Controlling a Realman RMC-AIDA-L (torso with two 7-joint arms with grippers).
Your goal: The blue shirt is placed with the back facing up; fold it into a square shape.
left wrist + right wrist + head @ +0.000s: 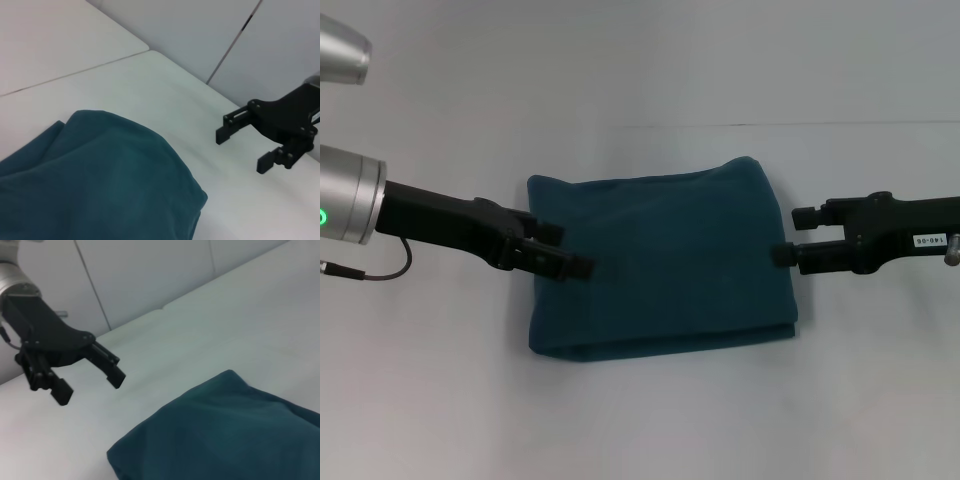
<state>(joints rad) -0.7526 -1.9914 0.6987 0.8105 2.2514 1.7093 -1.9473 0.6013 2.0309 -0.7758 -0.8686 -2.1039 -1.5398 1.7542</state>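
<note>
Dragging is the main risk now: the blue shirt [660, 265] already lies as a squarish folded bundle on the white worktop [440, 400], and any sideways pull from a claw brushing its edge could slide the top layers and spoil the shape. The left claw [558, 250] looks the likelier culprit, since in the head view its tips overlap the shirt's left edge, though whether they touch the cloth cannot be told. Its fingers stand spread apart, holding nothing. The right claw [788, 236] sits just off the shirt's right edge, also parted and empty. A lift straight up and away from the shirt seems safest for both.
</note>
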